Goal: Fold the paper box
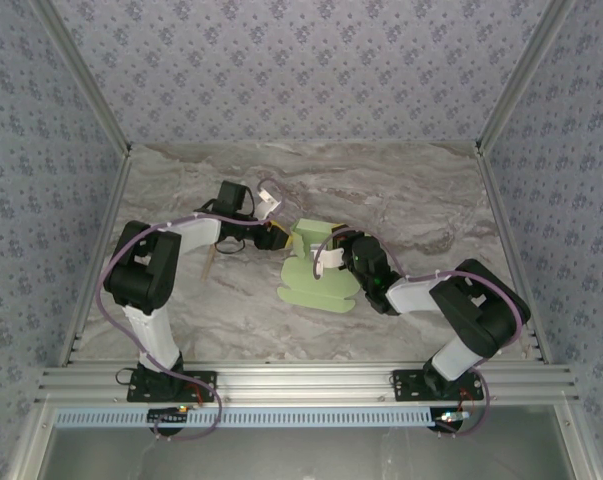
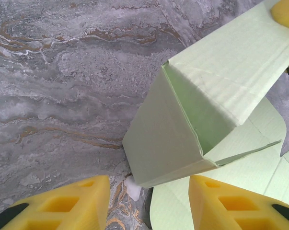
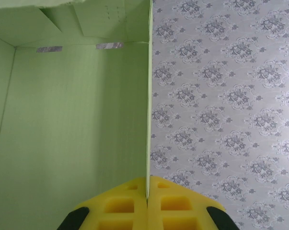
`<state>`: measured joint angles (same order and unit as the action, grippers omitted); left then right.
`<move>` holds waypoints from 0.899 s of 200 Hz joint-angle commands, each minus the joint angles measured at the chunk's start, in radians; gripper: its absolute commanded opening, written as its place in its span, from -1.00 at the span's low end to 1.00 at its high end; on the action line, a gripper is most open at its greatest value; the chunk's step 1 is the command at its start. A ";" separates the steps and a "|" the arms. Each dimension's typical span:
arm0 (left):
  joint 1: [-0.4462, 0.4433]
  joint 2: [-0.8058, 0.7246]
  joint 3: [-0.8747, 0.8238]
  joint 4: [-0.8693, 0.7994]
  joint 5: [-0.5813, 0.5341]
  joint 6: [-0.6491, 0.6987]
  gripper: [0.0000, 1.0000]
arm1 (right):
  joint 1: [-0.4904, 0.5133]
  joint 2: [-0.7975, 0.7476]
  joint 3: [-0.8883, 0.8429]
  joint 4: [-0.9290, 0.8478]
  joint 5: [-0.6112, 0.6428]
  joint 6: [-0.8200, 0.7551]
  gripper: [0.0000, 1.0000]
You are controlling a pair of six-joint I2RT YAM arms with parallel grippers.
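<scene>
One paper box [image 1: 311,285] wall is pinched by right gripper [image 3: 147,184]; left gripper [image 2: 149,184] gapes at its corner.

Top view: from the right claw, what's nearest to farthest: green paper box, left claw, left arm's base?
1. paper box, pinched by the right gripper, centre.
2. left gripper, just past the box, on the left.
3. left arm's base, bottom left at the near edge.

The grey-and-brown marbled tabletop [image 1: 401,200] carries, near its centre, a pale green paper box [image 1: 316,285] whose flat flaps rest on the stone, a thin tan stick [image 1: 213,262] at the box's nine o'clock, and a small white scrap [image 2: 133,188] touching its lower corner.
</scene>
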<state>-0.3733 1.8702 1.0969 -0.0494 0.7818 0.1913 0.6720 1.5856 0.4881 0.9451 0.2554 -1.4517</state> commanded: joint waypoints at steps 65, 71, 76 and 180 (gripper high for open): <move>-0.019 0.003 0.006 0.042 0.052 0.003 -0.07 | -0.002 -0.023 0.027 -0.043 0.001 0.024 -1.00; -0.022 0.004 0.005 0.051 0.050 0.000 -0.08 | -0.002 -0.024 0.026 -0.045 0.002 0.025 -1.00; -0.024 0.004 0.001 0.063 0.050 -0.005 -0.08 | -0.001 -0.023 0.025 -0.046 0.002 0.025 -1.00; -0.065 -0.018 -0.112 0.378 -0.075 -0.117 -0.18 | 0.005 -0.016 0.030 -0.075 0.018 0.022 -1.00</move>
<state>-0.4217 1.8702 1.0237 0.1921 0.7586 0.1055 0.6720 1.5837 0.4965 0.9161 0.2741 -1.4399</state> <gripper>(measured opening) 0.414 0.064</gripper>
